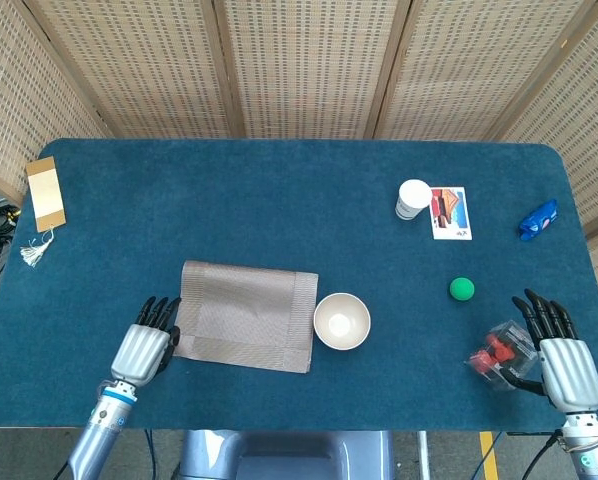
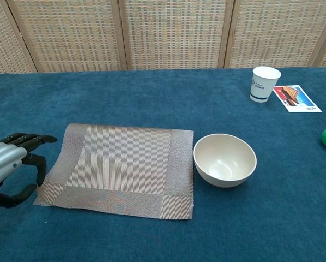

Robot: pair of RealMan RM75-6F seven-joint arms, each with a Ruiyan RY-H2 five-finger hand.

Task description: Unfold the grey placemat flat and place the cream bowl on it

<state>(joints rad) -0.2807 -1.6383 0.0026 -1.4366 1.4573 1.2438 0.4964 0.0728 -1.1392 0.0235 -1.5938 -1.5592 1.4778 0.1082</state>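
Chest view: grey placemat (image 2: 119, 166) lies on the bench (image 2: 152, 98), cream bowl (image 2: 224, 159) just beside its right edge. Left hand (image 2: 7, 166) at the mat's left edge, thumb and finger pinching its top layer's corner. Right hand (image 1: 564, 360) released, beside a clear box (image 1: 499, 354).

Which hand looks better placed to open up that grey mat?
The left hand: it sits at the grey placemat's left edge. The right hand is far off by the table's right end.
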